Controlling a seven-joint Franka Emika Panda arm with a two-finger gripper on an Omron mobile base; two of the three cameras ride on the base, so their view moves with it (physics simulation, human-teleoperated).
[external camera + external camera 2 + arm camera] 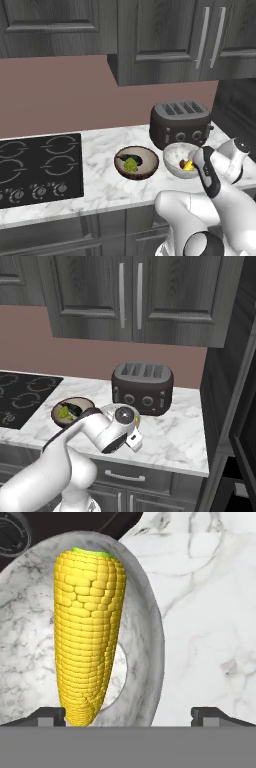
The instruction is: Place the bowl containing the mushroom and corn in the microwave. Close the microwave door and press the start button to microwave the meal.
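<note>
Gripper [128, 714] spread wide astride the bowl [145, 637] rim (corn [87, 632] inside)

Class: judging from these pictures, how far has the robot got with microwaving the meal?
Nothing is finished. The bowl with the corn sits on the counter by the toaster. The gripper, open, straddles its rim. Lifting, loading, closing the door and pressing start remain.
</note>
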